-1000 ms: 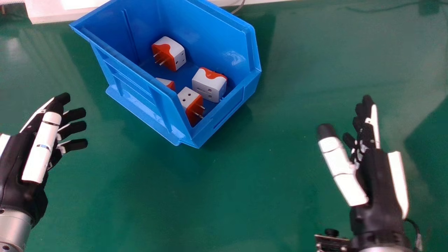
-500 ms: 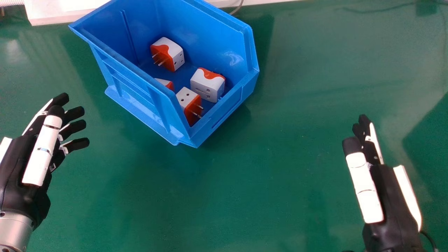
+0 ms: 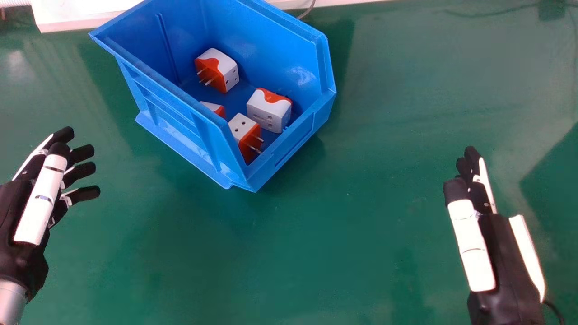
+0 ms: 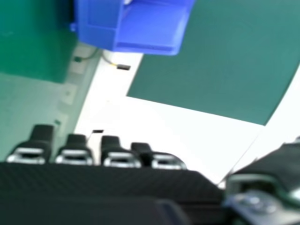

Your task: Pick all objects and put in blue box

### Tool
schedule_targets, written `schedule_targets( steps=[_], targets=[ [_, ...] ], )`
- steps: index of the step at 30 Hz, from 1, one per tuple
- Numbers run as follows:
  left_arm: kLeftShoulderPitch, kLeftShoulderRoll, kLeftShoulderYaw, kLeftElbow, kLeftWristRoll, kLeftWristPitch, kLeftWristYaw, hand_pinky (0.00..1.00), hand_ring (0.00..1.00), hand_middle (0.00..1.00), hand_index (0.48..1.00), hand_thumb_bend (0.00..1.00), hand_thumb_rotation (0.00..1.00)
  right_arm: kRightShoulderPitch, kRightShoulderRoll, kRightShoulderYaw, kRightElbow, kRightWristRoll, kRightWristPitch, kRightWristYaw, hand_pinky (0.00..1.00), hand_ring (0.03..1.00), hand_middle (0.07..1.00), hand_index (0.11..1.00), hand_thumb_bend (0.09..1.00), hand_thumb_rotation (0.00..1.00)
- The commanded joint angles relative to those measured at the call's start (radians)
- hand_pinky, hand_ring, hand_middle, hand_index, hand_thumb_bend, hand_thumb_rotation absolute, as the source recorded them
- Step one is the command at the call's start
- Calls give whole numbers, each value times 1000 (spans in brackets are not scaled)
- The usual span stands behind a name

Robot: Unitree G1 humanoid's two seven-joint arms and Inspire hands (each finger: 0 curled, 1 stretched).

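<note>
- I am holding my right hand [image 3: 472, 246] over the tabletop [image 3: 334, 253], fingers straight and apart from any object; my left hand [image 3: 39, 201] is hovering at the other side, fingers relaxed and spread.
- Four plug adapters are lying inside the blue box [image 3: 178, 131]: the far one [image 3: 228, 70], the right one [image 3: 267, 111], the near one [image 3: 238, 125] and one partly hidden [image 3: 214, 107] behind the box's left wall.
- I am judging them light, hard-shelled and stiff, so squeezing is unlikely to dent them; the smooth white casings may be slipping under dry fingertips.
- Were I regripping one, I'd be pinching opposite flat white sides, thumb against fingers, staying off the metal prongs, which could be catching or bending.
- The near one would be awkward, its body sitting close to the walls.
- The box is looking like thin, slightly flexing plastic; I'd be taking it by opposite rims.
- I am reckoning the packing finished.
</note>
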Motion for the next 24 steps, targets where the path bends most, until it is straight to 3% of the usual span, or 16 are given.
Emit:
schedule_targets(
  steps=[1, 3, 6, 10, 18, 24],
  targets=[
    [8, 13, 11, -19, 2, -25, 1, 725, 826, 840, 897, 326, 851, 12, 4, -7, -26, -8, -25, -1, 943, 1000, 1000, 1000, 463, 1000],
    [7, 19, 11, -8, 9, -30, -4, 720, 822, 837, 894, 324, 850, 21, 7, -10, -36, -7, -24, -2, 943, 1000, 1000, 1000, 463, 1000],
    [8, 24, 17, 0, 6, -34, -11, 713, 816, 832, 887, 322, 849, 29, 12, -15, -40, 0, -29, -2, 938, 1000, 1000, 1000, 471, 1000],
    [16, 21, 19, -13, 5, -33, -14, 709, 809, 825, 880, 320, 848, 36, 25, -16, -43, 5, -35, -4, 929, 1000, 1000, 1000, 479, 1000],
    [21, 19, 18, -2, 9, -65, -23, 704, 802, 821, 875, 326, 847, 46, 36, -14, -47, -8, -49, -7, 910, 1000, 1000, 1000, 488, 1000],
    [9, 27, 19, 20, 10, -77, -30, 692, 791, 813, 866, 339, 839, 37, 37, -13, -50, -19, -44, -8, 901, 1000, 1000, 997, 503, 1000]
  ],
)
